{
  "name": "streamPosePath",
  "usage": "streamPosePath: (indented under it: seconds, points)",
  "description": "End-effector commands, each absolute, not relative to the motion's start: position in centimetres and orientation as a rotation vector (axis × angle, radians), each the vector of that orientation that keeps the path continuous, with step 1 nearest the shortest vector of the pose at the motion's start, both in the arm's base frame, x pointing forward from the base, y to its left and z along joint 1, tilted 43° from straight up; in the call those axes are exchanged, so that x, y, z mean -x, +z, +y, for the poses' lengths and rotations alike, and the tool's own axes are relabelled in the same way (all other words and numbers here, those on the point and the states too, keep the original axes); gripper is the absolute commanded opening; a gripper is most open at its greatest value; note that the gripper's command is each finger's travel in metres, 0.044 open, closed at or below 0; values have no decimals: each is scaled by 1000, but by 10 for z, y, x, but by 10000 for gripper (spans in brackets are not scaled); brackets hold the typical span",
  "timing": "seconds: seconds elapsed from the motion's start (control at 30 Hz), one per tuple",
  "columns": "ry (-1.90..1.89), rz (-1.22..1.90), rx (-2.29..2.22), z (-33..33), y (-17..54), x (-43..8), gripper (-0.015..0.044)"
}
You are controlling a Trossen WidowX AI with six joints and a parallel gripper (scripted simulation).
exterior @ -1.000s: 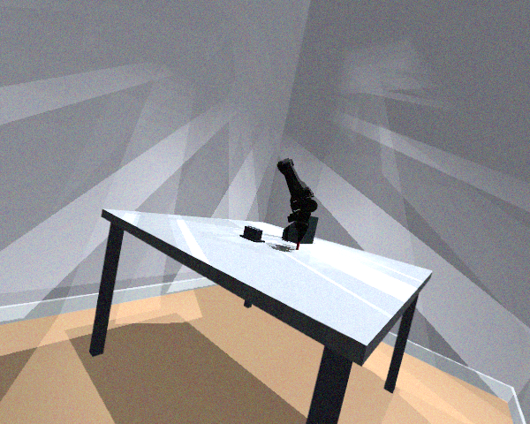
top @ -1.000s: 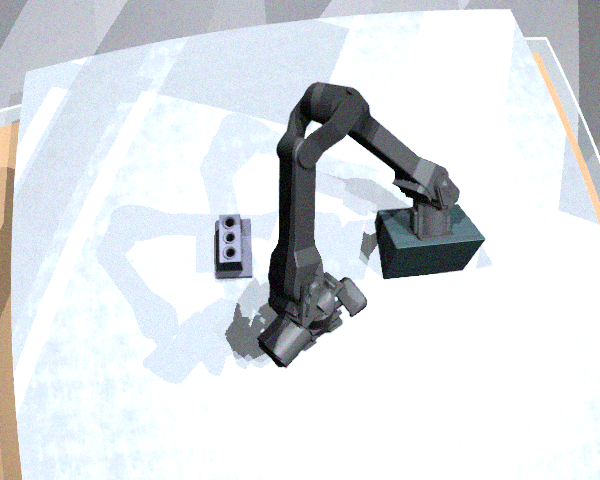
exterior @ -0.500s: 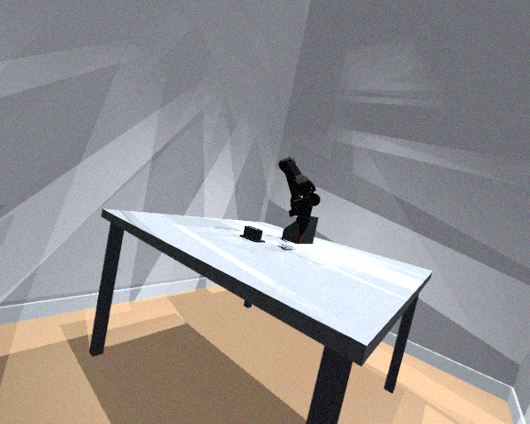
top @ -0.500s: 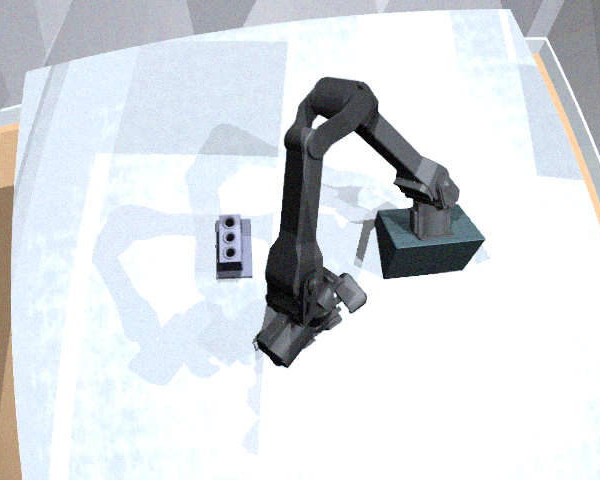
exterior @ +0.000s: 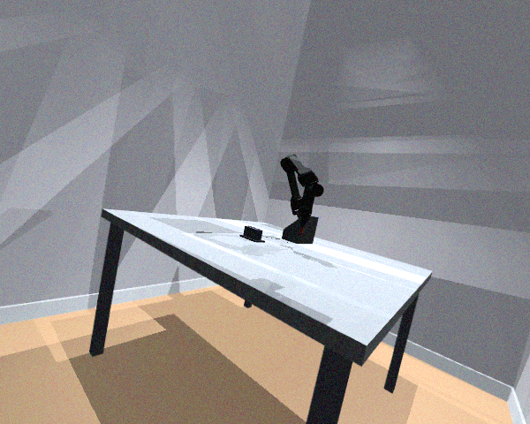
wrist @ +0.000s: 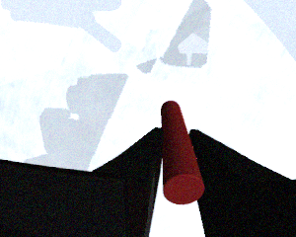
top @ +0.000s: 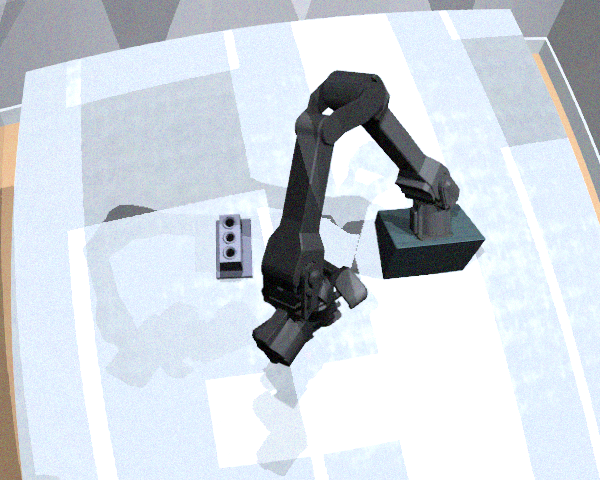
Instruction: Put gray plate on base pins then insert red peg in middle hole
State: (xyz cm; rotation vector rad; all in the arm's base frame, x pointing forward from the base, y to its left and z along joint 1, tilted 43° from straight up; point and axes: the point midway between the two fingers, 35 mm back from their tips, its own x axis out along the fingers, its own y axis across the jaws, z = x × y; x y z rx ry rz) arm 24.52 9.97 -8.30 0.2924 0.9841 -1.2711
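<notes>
The gray plate (top: 236, 244) (exterior: 253, 233) lies level and lengthwise over the base (top: 246, 264) (exterior: 259, 240), with its three holes facing up. The middle hole looks dark and empty. The pins are not visible, and the fit beneath the plate cannot be made out. My gripper (wrist: 175, 136) is shut on the red peg (wrist: 178, 148) (exterior: 301, 230), one fingertip on each side. The peg is held roughly upright and appears above the table in the exterior view. In the top view the arm hides the peg and fingertips, which are to the right of and below the base in that view.
The arm's dark teal mounting block (top: 419, 260) (exterior: 308, 233) stands to the right of the base in the top view. The white table (top: 150, 423) (exterior: 329, 291) bears sharp shadows and bright patches. Its left edge is beyond the plate.
</notes>
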Motion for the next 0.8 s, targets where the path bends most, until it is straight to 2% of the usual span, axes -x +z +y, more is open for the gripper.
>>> streamPosePath:
  seconds: [0.0, 0.77]
  points:
    - [-1275, 988, -286, 97, -83, -245, 0]
    - [-1272, 1002, -326, 70, -55, -283, 0]
